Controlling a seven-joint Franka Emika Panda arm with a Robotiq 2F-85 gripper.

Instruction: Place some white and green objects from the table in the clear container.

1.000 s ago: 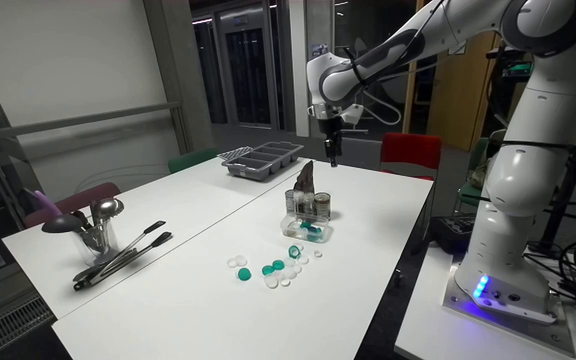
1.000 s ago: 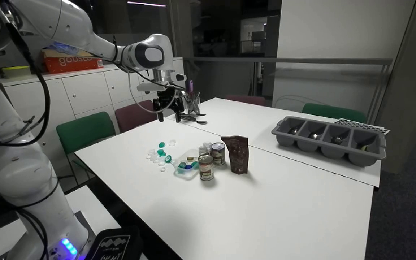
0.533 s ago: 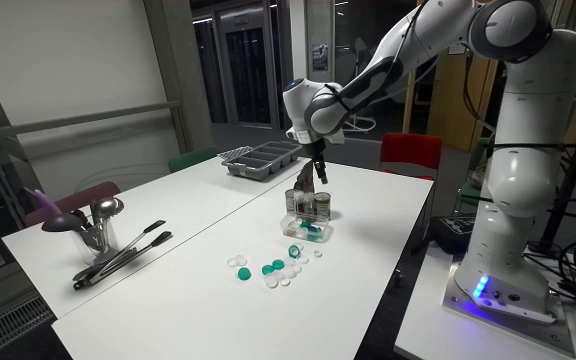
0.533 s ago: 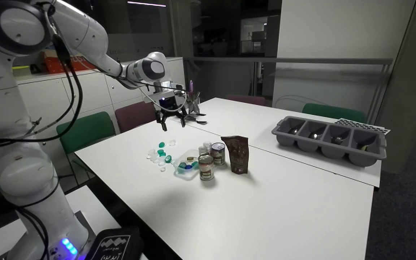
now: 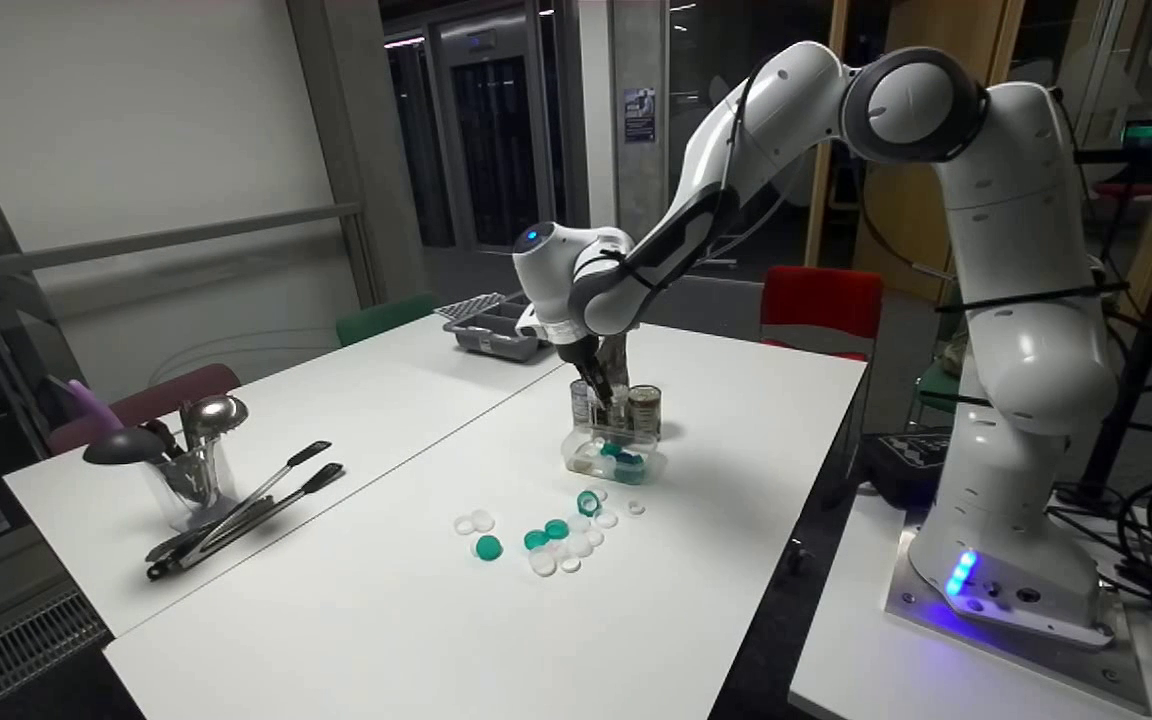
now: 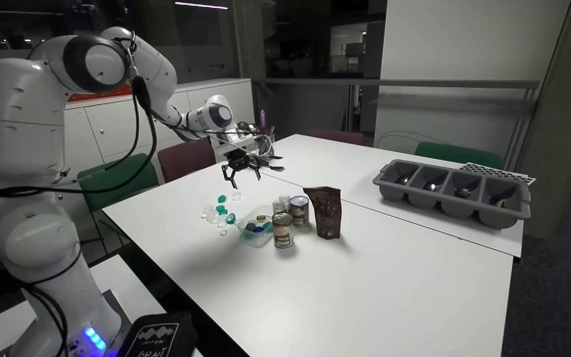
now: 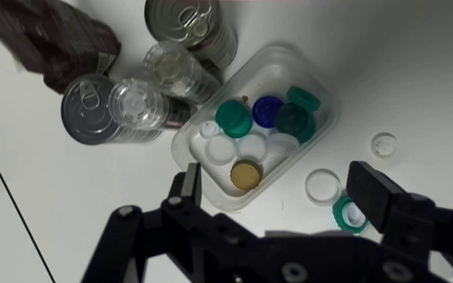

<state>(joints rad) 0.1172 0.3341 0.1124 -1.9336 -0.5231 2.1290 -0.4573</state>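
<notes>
Green cap (image 7: 339,215), partly hidden behind the spread claw (image 7: 274,169) in wrist view.

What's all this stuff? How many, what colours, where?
Table: two abutting tops, white, centre
Clear container: one, colourless, on the table
Stowed caps: about ten, green, white, blue, gold, in the container
Loose caps: over ten, green, white, by the container
Cans: two, silver-topped, by the container
Jars: two, clear-topped, by the cans
Pouch: one, dark brown, by the cans
Divided tray: one, grey, beyond the table's seam
Utensil cup: one, clear, beyond the seam
Tongs: count unclear, silver, black, by the cup
Chairs: several, red, green, maroon, around the table
Robot arm: one, mostly white, over the table
Fingers: two, black, apart above the table
</notes>
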